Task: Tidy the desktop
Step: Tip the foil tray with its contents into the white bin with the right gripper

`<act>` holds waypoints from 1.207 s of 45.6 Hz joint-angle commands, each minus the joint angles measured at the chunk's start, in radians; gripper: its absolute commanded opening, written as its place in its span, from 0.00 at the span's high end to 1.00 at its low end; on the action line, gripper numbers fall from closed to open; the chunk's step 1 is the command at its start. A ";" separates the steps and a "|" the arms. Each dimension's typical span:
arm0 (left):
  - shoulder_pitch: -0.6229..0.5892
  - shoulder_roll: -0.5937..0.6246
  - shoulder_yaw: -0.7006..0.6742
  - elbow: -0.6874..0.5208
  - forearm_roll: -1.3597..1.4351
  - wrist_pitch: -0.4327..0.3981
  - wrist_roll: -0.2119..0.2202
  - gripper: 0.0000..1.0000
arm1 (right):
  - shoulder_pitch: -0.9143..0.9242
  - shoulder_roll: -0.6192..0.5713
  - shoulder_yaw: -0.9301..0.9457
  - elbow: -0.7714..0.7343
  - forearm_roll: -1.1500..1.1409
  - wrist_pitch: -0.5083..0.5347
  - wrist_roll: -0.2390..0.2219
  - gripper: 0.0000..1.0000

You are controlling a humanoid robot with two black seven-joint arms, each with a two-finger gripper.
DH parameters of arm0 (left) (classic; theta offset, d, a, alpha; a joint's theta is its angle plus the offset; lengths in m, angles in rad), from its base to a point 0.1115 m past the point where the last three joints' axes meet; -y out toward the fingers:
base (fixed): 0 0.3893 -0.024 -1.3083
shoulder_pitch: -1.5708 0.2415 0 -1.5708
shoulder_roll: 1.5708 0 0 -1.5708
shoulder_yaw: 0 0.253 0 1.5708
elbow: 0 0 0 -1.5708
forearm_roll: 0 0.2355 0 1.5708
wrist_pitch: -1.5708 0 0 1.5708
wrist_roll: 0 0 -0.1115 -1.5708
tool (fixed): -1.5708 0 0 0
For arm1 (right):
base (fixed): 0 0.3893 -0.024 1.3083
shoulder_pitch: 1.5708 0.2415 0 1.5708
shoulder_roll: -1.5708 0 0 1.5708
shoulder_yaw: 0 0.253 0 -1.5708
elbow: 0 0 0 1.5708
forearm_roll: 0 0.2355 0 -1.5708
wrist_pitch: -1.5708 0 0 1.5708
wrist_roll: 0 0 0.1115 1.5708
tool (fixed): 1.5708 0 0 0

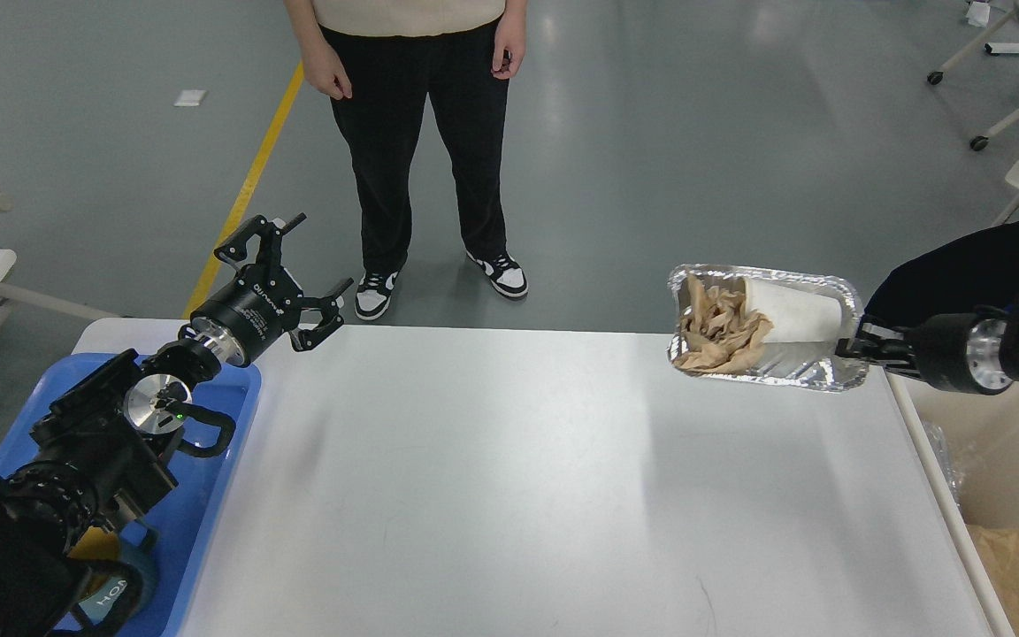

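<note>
The desktop [509,478] fills the lower middle of the view, a broad white top with rounded corners and faint scuff marks, its far edge running across just below the standing person [421,133]. That person, in black trousers and black-and-white trainers, stands on the grey floor just beyond the far edge. A blue tray [209,495] lies on the left end of the table, much of it hidden under the left arm. Off the right edge sits a cream bin [1005,495] with brown paper showing inside. A foil tray [766,327] is held tilted in the air over the far right corner, its open face turned toward the camera; crumpled brown paper [722,332] and a white paper cup [797,310] lie inside it, touching each other. The right gripper [863,348] pinches the foil tray's right rim, fingers pressed onto the edge. The left gripper [297,270] hovers over the far left corner, above the blue tray's far end, its fingers spread wide and holding nothing.
</note>
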 commanded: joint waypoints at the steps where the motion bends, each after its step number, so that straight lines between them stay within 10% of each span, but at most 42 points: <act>1: 0.022 -0.002 0.004 0.000 0.000 0.000 -0.003 0.03 | -0.044 -0.047 0.083 -0.138 0.072 0.000 0.000 1.00; 24: 0.062 -0.028 0.016 -0.001 0.000 0.003 -0.009 0.03 | -0.205 0.031 0.097 -0.714 0.394 -0.213 -0.009 1.00; 45: 0.079 -0.036 0.019 -0.001 0.004 -0.005 -0.010 0.03 | -0.296 0.191 0.104 -0.757 0.527 -0.389 -0.025 1.00; 46: 0.079 -0.036 0.019 -0.001 0.004 -0.005 -0.010 0.03 | -0.296 0.194 0.107 -0.757 0.527 -0.397 -0.025 0.94; 49: 0.079 -0.035 0.019 -0.001 0.004 -0.008 -0.010 0.03 | -0.296 0.200 0.118 -0.755 0.535 -0.415 -0.023 0.10; 55: 0.079 -0.031 0.021 -0.001 0.006 -0.008 -0.010 0.03 | -0.296 0.203 0.114 -0.754 0.572 -0.412 -0.023 0.00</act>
